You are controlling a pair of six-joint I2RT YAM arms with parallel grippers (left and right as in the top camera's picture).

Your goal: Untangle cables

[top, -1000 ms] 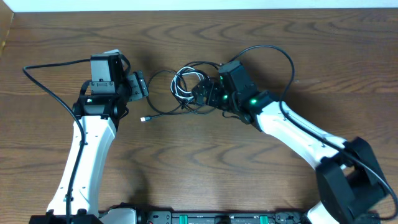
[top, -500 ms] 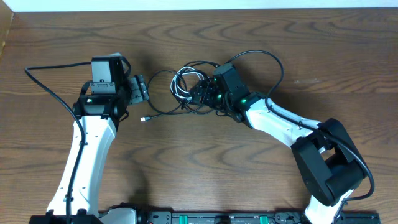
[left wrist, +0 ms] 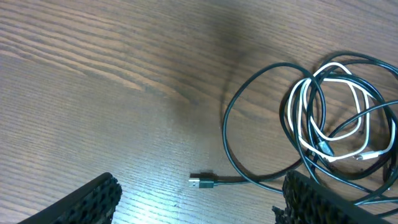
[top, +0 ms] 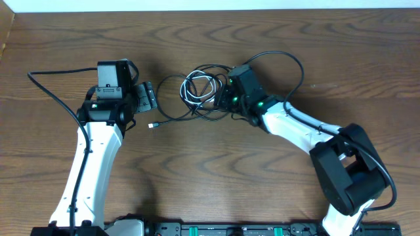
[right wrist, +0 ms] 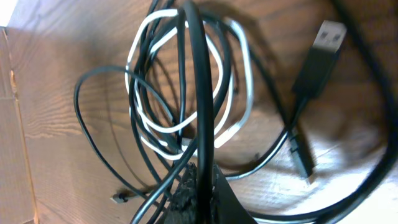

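Observation:
The cables (top: 199,92) lie in a tangle on the wooden table between my two arms: thin black loops with a white cord (top: 191,94) coiled among them. One black lead runs left to a USB plug (top: 152,124). My right gripper (top: 221,99) is at the tangle's right edge. In the right wrist view it (right wrist: 200,177) is shut on a black cable (right wrist: 199,93) that crosses over the white cord (right wrist: 239,106). My left gripper (top: 146,98) stands open just left of the tangle. In the left wrist view the plug (left wrist: 202,182) lies between its fingers (left wrist: 81,202).
Thick black arm cables arc over the table: one left of the left arm (top: 52,85), one behind the right arm (top: 292,62). A larger USB plug (right wrist: 320,46) and a small plug (right wrist: 120,197) lie loose. The table's far edge (top: 210,9) runs along the top.
My right gripper has closed from open onto a black cable at the tangle's right side and come down slightly. The left arm has stayed where it was, open.

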